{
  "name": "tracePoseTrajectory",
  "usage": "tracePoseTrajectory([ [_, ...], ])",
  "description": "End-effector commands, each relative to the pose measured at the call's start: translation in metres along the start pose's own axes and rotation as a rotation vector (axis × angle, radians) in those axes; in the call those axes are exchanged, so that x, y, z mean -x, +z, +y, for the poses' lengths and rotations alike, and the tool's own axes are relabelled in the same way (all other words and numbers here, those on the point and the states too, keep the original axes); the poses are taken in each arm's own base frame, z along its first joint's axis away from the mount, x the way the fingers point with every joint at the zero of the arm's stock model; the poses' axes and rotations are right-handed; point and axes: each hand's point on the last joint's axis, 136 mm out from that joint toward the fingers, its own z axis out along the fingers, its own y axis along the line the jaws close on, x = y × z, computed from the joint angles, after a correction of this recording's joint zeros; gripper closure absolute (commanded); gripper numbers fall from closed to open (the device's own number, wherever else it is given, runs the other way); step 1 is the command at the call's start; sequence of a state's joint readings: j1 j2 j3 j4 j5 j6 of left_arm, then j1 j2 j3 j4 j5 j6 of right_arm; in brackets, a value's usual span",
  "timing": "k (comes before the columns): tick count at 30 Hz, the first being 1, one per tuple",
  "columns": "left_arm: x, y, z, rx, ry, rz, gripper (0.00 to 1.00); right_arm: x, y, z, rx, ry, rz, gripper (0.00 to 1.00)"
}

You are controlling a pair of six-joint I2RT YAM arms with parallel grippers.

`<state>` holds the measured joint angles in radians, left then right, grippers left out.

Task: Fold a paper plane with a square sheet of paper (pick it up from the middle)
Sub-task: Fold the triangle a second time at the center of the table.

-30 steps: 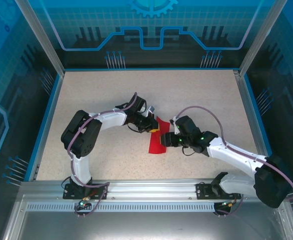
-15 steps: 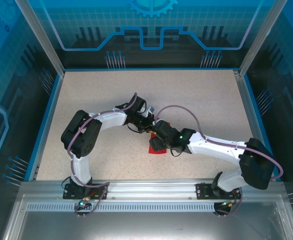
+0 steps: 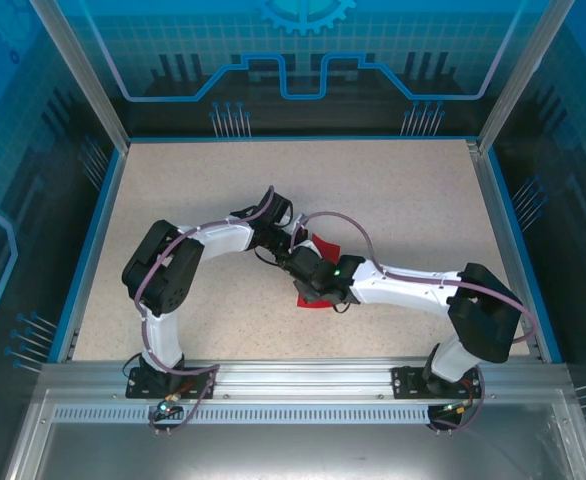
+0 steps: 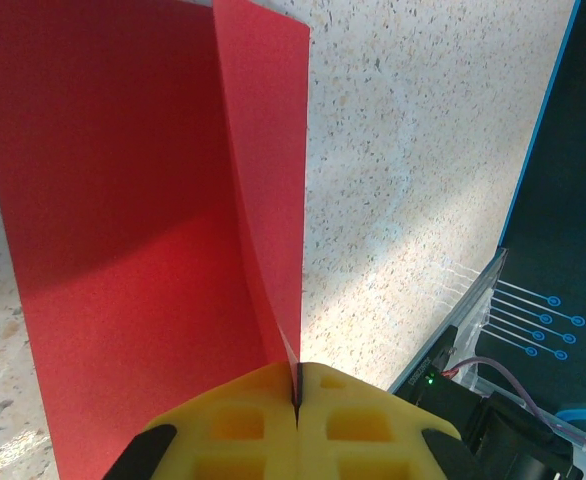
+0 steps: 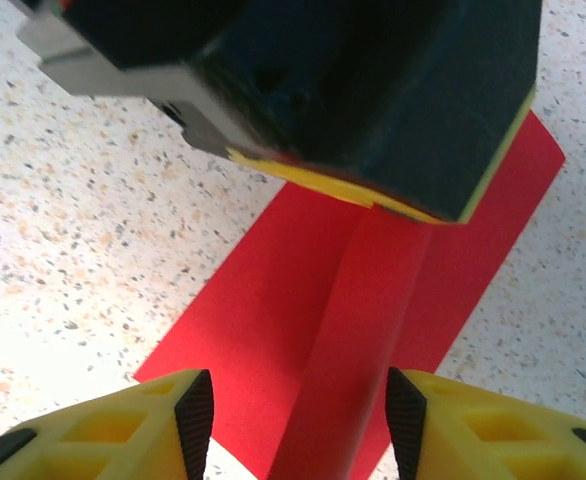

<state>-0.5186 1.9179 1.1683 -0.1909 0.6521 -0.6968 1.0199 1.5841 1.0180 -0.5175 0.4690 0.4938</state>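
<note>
from the near edge of the desk (image 3: 193,190), the right arm (image 3: 413,285) has swung leftward over the last second. it has carried the right tool (image 5: 298,410) from beside the square sheet of paper (image 3: 315,301) to a spot directly over it. seen from the wrist, its yellow fingers (image 5: 123,420) stand apart, straddling a raised ridge that runs up the middle of the red sheet. they look narrower than a moment ago, though whether either pad touches the ridge yet is hard to tell. just beyond, the left tool (image 4: 296,385) has not moved: its pads are pressed together on the far end of that same ridge. they pinch the lifted fold while the sheet's flanks rest on the speckled desk near its middle. the shift suggests the work is still early. the sheet is being gathered along its centre line, one tool anchoring and the other closing in for a second hold. a centre crease looks like the next step; no nose or wings show yet.
</note>
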Motion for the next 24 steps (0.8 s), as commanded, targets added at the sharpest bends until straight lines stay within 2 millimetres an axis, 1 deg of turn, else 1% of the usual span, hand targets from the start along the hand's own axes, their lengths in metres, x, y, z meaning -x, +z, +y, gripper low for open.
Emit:
tracePoseTrajectory([
  [1,-0.003,-0.004,0.001,0.004,0.008,0.011,0.98,-0.001,-0.004,-0.006,-0.063,-0.017,0.001,0.51],
  [5,-0.004,-0.003,0.002,0.006,0.007,0.014,0.99,-0.001,-0.007,-0.006,-0.068,-0.021,-0.015,0.59],
  [8,-0.004,-0.004,0.002,0.008,0.007,0.011,0.98,-0.001,-0.009,-0.007,-0.073,-0.024,-0.018,0.70],
  [10,-0.005,-0.005,0.002,0.012,0.007,0.010,0.97,-0.001,-0.009,-0.008,-0.075,-0.026,-0.019,0.75],
  [14,-0.004,-0.009,0.006,0.040,0.001,-0.010,0.92,-0.003,-0.010,-0.008,-0.070,-0.026,-0.021,0.85],
  [16,-0.004,-0.011,0.008,0.058,-0.005,-0.026,0.86,-0.004,-0.010,-0.007,-0.056,-0.026,-0.022,0.87],
  [17,-0.003,-0.012,0.010,0.069,-0.010,-0.037,0.79,-0.004,-0.010,-0.006,-0.046,-0.023,-0.022,0.87],
  [19,-0.002,-0.016,0.014,0.097,-0.019,-0.063,0.70,-0.005,-0.009,-0.005,-0.015,-0.013,-0.022,0.89],
  [20,-0.001,-0.019,0.017,0.119,-0.027,-0.083,0.61,-0.005,-0.008,-0.005,0.001,-0.002,-0.021,0.89],
  [22,-0.001,-0.025,0.023,0.159,-0.033,-0.114,0.58,-0.006,-0.006,-0.003,0.048,0.014,-0.020,0.90],
  [24,0.000,-0.032,0.029,0.201,-0.046,-0.146,0.50,-0.007,-0.004,-0.002,0.107,0.043,-0.016,0.90],
])
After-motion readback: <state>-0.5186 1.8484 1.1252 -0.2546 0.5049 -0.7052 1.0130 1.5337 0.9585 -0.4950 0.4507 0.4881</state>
